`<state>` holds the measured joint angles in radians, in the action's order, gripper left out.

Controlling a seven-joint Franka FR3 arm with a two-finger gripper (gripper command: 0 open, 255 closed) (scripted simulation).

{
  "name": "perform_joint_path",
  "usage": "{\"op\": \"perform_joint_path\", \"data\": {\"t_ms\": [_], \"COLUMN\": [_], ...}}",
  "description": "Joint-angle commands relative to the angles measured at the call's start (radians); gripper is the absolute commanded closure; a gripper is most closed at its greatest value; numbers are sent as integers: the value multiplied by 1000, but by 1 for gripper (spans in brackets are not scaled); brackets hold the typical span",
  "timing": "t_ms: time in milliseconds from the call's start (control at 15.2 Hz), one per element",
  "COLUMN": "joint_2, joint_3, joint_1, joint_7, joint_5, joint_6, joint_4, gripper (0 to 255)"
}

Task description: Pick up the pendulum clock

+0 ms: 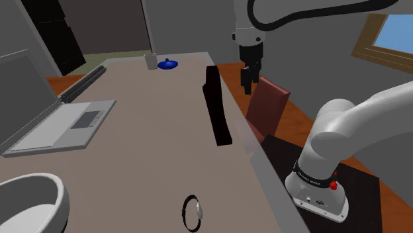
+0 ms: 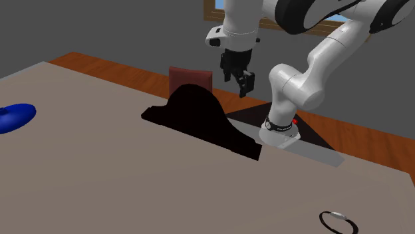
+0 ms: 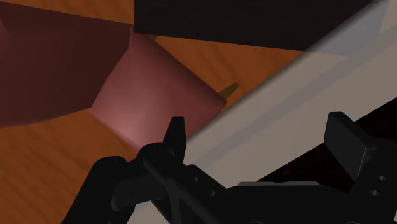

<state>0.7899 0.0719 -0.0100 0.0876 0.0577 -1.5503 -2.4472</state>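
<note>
Item: pendulum clock (image 1: 218, 109), drawn as a plain black, hump-topped silhouette.
Clock position: upright on the grey table (image 1: 152, 152) near its edge. It is off to one side of the gripper, on the side away from the arm's base, and nothing touches it.
End effector: black two-finger gripper (image 2: 241, 80), pointing downward and hanging with its fingertips a little below the level of the clock's crest.
Finger state: spread wide in the wrist view, with nothing between the fingers (image 3: 175, 135) and no contact with any object.
Under the gripper: the table's edge strip, with the seat of a reddish-brown chair (image 3: 153, 95) just past it over an orange wood floor.
Chair: just beyond the table edge, near the gripper and lower than it.
Other stock, all well away from the gripper across the table: grey laptop (image 1: 66, 126), white bowl (image 1: 33, 198), white mug (image 1: 151, 61), blue object (image 1: 168, 64), dark ring (image 1: 192, 213) with a pale patch.
Done: by my reading, the approach only; the hand is in the clock's neighbourhood.
Left: centre over the clock, descend, close on its thin body and lift it. No grasp has been made yet.
Progress estimate: early.
</note>
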Motion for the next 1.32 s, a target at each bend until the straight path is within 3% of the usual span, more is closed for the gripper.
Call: {"op": "perform_joint_path", "data": {"t_ms": [0, 396, 792, 1254], "joint_2": [0, -104, -229, -228], "joint_3": [0, 159, 306, 323], "joint_1": [0, 112, 259, 264], "joint_7": [0, -452, -898, -937], "joint_5": [0, -88, -82, -85], "joint_6": [0, -119, -203, -284], "joint_4": [0, 116, 282, 208], "gripper": [0, 0, 0, 0]}}
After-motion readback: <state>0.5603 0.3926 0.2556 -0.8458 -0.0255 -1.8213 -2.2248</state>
